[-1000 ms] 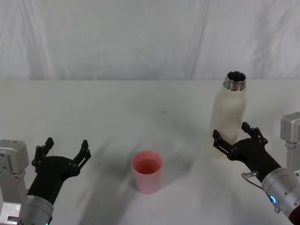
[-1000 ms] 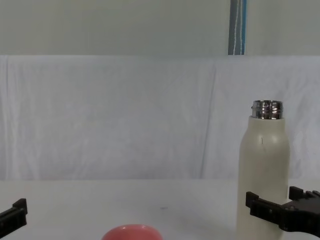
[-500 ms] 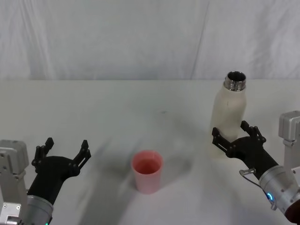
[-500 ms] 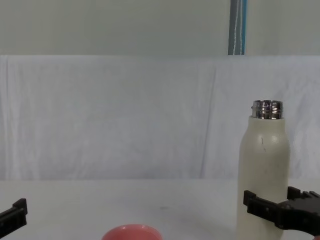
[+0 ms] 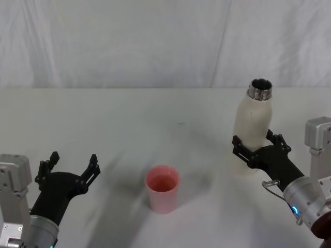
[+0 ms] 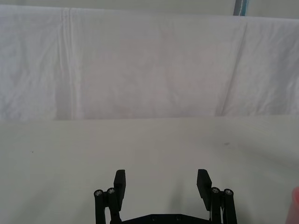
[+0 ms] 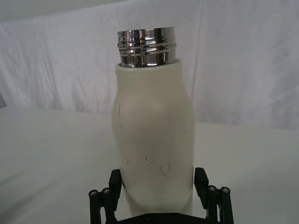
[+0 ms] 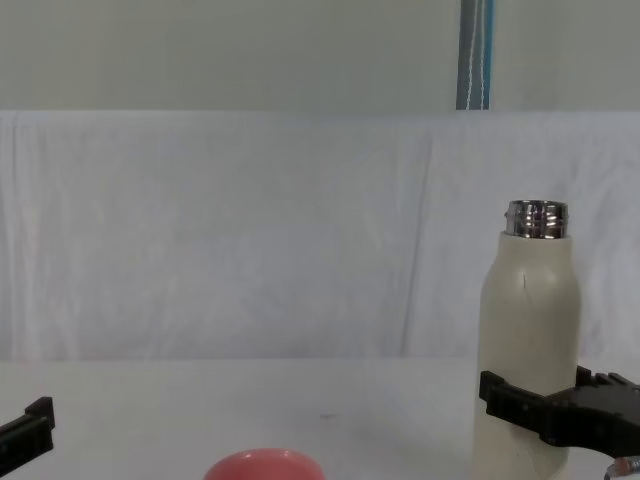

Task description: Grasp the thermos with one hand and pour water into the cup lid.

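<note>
From the chest camera I get the cup lid (image 8: 264,464) as a pink rim and nothing more — the bottom edge cuts the rest away. The same view clips my left gripper (image 8: 27,435) down to one black fingertip at the lower left. The foot of the thermos (image 8: 527,360) is hidden too, cut off by the bottom edge, and my right gripper (image 8: 555,408) crosses in front of its lower body.

Count from the head camera: one thermos (image 5: 251,130), one cup lid (image 5: 162,188), two grippers. The thermos stands upright on the white bench (image 5: 129,124) to my right, steel neck open at the top, no cap on it. The cup lid sits upright near the middle, well apart from the bottle, nearer to me.

Right gripper (image 5: 256,146) — spread wide, one finger on each side of the thermos, low on its body. On the right wrist camera the fingers (image 7: 115,180) flank the bottle (image 7: 153,135) closely; whether the pads are actually touching it I cannot say, though they look just shy of contact. Scuff marks show on the cream wall there.

Left gripper (image 5: 71,166) sits over bare bench on my left, fingers wide apart, holding nothing. Its own wrist camera shows both fingertips (image 6: 119,182) with only bench and white backdrop between them.
</note>
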Available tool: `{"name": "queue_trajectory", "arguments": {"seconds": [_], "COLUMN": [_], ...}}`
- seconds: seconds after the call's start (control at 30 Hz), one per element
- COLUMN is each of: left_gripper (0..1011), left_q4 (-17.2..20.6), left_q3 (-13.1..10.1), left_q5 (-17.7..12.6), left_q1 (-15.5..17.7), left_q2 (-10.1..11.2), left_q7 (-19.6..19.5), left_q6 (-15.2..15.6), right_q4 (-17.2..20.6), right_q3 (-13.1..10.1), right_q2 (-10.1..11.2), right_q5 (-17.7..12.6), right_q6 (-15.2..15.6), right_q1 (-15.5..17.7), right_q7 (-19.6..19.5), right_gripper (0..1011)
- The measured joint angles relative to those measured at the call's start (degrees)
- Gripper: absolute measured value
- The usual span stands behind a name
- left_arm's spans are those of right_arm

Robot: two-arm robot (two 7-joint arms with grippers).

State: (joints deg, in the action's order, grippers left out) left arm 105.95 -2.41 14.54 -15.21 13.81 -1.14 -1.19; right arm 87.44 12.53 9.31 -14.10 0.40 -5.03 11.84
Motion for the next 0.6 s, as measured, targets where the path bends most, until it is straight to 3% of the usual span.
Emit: {"name": "queue_trajectory", "arguments": {"seconds": [0.6], "left_gripper": [1001], "left_q4": [0.0], "left_q3": [0.0], "left_q5": [0.0], "left_q1": [0.0], "left_q2": [0.0], "left_q7": [0.0], "left_q6": [0.0], "right_q4": [-2.9], "right_q3": [0.7], "right_q2": [0.0], "right_q5": [0.2], "right_q6": [-0.4], "right_q1": [-2.4], "right_q7": [0.9], "right_gripper": [1001]}}
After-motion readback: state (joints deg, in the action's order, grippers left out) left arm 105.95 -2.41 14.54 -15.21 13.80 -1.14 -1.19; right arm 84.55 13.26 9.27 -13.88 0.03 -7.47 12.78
